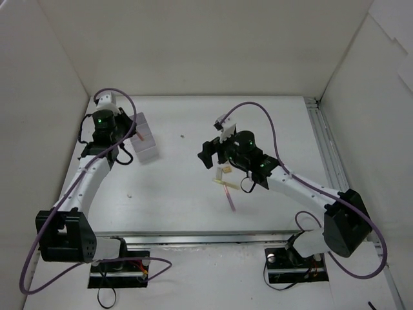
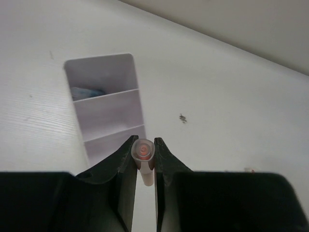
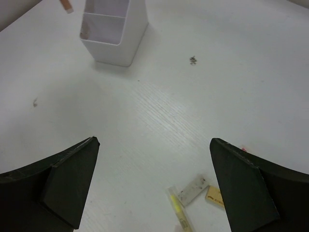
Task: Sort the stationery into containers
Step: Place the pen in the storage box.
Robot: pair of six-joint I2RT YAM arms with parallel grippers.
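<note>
Pink pen [image 2: 144, 152] pinched in left claw [image 2: 144, 141] near white organizer [image 2: 110, 115].

We see the stick [image 2: 145, 173] pinched in the left claw [image 2: 144, 145] end-on from the left wrist, though its side shows from above, and the claw's fingers [image 2: 120, 169] cover part of the nearest compartment of the organizer [image 2: 104, 104]. The blue thing [image 2: 87, 92] in the far compartment is too dim for us to name. From the right wrist, the organizer's far end is cut by the top edge, as is a pinkish piece [image 3: 66, 5]; the yellow stick [image 3: 179, 210] runs off the bottom edge, and the beige block [image 3: 215, 195] lies partly behind a finger [image 3: 246, 188] of the right claw [image 3: 153, 141]. From above, the left claw shows beside its wrist.
</note>
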